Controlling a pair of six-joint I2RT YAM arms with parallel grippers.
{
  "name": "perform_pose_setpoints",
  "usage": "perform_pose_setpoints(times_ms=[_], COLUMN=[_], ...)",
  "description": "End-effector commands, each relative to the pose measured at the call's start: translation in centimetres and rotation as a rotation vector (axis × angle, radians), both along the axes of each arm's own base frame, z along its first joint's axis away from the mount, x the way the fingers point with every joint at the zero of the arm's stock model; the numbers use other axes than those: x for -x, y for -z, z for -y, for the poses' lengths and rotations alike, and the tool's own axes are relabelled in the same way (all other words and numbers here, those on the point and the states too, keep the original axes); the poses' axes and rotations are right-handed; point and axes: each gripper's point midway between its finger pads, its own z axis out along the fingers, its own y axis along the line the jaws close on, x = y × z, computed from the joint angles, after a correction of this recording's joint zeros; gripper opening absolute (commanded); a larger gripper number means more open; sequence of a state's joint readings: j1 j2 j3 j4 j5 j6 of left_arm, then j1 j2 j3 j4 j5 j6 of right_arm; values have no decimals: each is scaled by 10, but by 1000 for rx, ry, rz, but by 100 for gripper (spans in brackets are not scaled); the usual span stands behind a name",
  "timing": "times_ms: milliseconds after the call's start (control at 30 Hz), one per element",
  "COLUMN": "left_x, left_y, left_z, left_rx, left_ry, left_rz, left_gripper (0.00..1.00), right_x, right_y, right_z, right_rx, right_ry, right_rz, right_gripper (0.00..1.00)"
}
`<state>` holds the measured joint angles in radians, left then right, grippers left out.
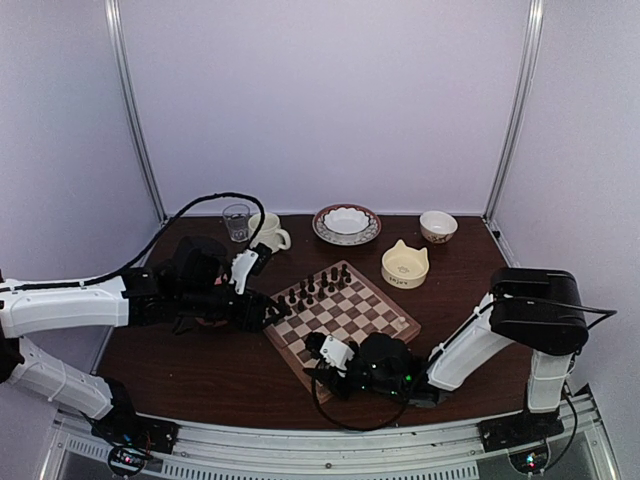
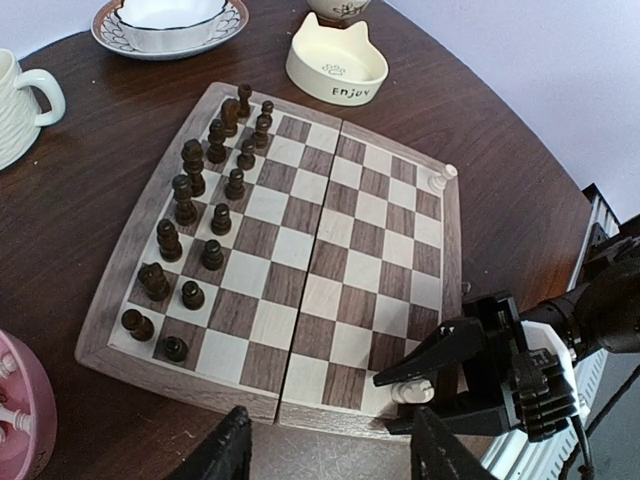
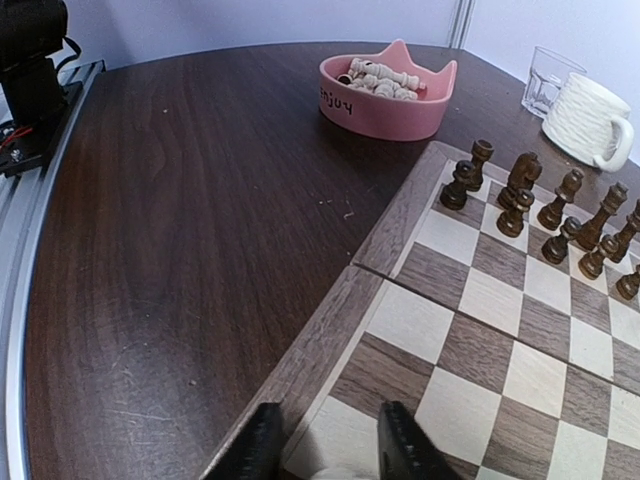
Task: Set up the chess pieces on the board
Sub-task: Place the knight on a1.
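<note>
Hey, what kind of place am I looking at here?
Probably a robot test booth: plain white walls, metal posts, a left arm and right arm bolted at a table with a chessboard.

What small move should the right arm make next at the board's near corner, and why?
Probably open the right gripper fully, then lift straight up. The cream piece sits on the corner square of the board between its fingers. Whether they touch it is unclear, so a sideways pull could tip it.
</note>
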<state>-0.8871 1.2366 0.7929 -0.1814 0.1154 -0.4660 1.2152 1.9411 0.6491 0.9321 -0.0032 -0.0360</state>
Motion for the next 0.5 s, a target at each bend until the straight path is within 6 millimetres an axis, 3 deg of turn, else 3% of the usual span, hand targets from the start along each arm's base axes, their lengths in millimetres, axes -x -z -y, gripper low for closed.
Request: perform_pose_setpoints(times_ms=[0, 267, 467], left_x=[-9, -9, -10], left_y=[-15, -15, -14], left_z=[6, 7, 7], left_rx=[31, 31, 25], left_ry=[-6, -5, -7], left_rz=[34, 33, 33], left_gripper=[55, 55, 55], right_x=[-7, -7, -5], right_y=[-8, -13, -34], right_z=[0, 2, 4], right_rx=[-6, -11, -11], right_ry=[21, 26, 13], right_rz=[14, 21, 38], right_gripper=[41, 48, 54])
